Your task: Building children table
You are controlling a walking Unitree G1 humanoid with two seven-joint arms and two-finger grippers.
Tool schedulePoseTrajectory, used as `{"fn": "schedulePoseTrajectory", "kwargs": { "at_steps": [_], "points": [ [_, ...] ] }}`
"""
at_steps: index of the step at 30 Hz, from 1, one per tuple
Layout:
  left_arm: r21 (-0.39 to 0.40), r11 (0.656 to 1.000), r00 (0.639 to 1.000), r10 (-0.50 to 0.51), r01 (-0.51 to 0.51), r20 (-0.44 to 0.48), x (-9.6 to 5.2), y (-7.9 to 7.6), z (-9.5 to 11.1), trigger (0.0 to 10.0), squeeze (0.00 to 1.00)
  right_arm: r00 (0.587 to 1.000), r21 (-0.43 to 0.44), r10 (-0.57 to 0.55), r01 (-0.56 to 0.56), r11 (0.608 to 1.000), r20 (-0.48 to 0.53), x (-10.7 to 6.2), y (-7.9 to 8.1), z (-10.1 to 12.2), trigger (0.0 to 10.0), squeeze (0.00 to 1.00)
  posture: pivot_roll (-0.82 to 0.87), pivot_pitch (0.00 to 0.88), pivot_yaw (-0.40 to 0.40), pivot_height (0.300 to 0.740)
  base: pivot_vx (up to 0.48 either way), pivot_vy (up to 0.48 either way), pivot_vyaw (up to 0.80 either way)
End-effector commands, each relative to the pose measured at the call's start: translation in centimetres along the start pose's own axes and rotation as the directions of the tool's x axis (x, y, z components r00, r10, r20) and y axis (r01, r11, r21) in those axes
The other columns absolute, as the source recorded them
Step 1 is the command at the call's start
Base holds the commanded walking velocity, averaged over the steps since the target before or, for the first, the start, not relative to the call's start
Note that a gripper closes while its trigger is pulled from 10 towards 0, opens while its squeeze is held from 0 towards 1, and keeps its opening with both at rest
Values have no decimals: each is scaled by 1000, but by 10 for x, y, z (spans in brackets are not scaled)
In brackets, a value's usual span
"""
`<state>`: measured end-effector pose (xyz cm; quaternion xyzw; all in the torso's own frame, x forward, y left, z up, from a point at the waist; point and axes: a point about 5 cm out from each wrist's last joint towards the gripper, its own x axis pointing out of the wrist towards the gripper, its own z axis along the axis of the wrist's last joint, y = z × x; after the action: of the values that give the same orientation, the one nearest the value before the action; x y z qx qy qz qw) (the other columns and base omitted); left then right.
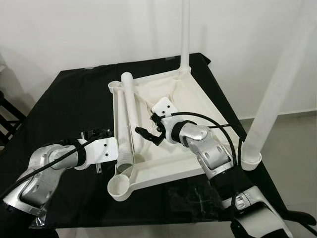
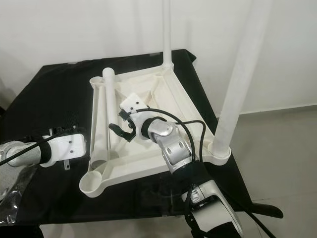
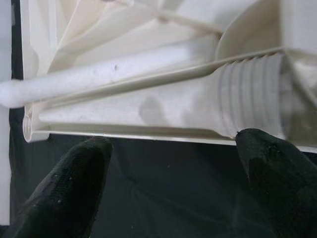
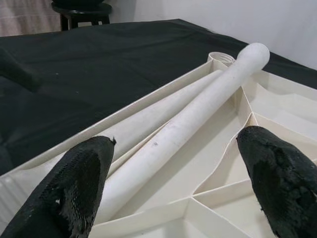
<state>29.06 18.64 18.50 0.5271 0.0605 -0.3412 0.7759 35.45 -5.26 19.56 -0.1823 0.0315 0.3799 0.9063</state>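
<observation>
White plastic tabletop (image 1: 198,99) upside down on black-draped counter (image 1: 74,99) | two loose white leg tubes (image 1: 130,106) lying inside: light, stiff, slick, best gripped mid-length | right hand (image 1: 148,134) spread wide above them | left hand (image 3: 173,163) open at rim

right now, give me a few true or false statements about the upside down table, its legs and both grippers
1. The white tabletop lies upside down on the black cloth. True.
2. All four legs stand screwed into the corners. False: two legs stand upright, the far leg and the near right leg; two loose legs lie inside the tabletop.
3. The right gripper is open above the loose legs. True.
4. The left gripper is clamped on a loose leg. False: it is open beside the tabletop's left edge, holding nothing.
5. The near left socket has no leg in it. True.
</observation>
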Motion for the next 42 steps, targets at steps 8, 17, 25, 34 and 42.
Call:
{"fn": "schedulePoseTrajectory", "kwargs": {
  "at_steps": [8,17,25,34,42],
  "points": [
    [-33,998,998,-47,46,-29,13,-26,-9,10000,0,1000,8,5,-5,1000,-24,2,3,-5,10000,0,-23,69,108,740,0,0,0],
    [-34,998,998,-52,51,-27,23,-34,-10,10000,0,1000,12,-2,2,1000,-26,2,2,-5,10000,0,-23,71,111,740,0,0,0],
    [-50,989,989,-134,137,67,20,-37,1,10000,0,1000,14,-3,4,1000,-27,2,2,-5,10000,0,-28,72,115,740,0,0,0],
    [-29,989,983,-138,142,124,8,-23,9,10000,0,1000,16,1,-1,1000,-26,2,4,-5,10000,0,-21,73,119,740,0,0,0],
    [-14,986,978,-165,168,124,5,-24,10,10000,0,1000,18,1,0,1000,-26,3,4,-5,10000,0,-20,72,121,740,0,0,0]
  ]
}}
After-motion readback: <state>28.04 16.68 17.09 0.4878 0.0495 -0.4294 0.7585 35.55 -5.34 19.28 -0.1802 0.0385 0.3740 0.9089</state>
